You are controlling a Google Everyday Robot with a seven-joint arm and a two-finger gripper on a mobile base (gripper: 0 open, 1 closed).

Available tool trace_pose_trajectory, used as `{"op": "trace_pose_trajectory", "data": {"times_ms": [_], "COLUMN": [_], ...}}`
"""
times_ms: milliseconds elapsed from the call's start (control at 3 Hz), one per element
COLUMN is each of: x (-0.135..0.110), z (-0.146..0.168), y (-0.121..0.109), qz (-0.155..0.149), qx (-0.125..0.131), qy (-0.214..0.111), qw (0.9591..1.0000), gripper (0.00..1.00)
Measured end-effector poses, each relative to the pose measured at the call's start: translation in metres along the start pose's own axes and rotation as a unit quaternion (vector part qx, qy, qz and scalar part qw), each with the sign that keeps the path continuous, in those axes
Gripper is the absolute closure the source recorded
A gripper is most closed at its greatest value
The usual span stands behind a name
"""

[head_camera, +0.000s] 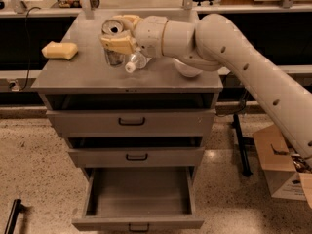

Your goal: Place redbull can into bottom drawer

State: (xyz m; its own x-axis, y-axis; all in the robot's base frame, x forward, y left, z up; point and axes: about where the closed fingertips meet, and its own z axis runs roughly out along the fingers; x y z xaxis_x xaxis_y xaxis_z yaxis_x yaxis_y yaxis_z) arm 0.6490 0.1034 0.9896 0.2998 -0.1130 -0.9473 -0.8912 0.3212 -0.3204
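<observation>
Pinching slim silver redbull can [113, 27] in tan gripper [118, 35] — may slip, or bump clear plastic bottle [137, 61], before open grey bottom drawer [139, 223].

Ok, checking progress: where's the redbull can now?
Camera view, upper left: the redbull can sits in the gripper at the cabinet top, beside the lying plastic bottle, right of the yellow sponge, well above the open bottom drawer.

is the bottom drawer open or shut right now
Open: the bottom drawer is pulled out, its bare grey floor showing, nothing in it. The claw is up at the cabinet top, closed on the redbull can.
</observation>
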Motion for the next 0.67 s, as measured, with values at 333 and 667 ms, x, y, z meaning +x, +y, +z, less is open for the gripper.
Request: {"op": "trace_pose_trajectory", "data": {"times_ms": [333,667], "x": [-0.023,-0.023], "z": [-0.006,-0.009], "y": [0.032,0.054], "qz": [-0.030,-0.032], "qx": [-0.066,-0.107], "qy": [-0.041,-0.039], "qw": [0.9966,0.9930], "gripper": [1.00,1.00]}}
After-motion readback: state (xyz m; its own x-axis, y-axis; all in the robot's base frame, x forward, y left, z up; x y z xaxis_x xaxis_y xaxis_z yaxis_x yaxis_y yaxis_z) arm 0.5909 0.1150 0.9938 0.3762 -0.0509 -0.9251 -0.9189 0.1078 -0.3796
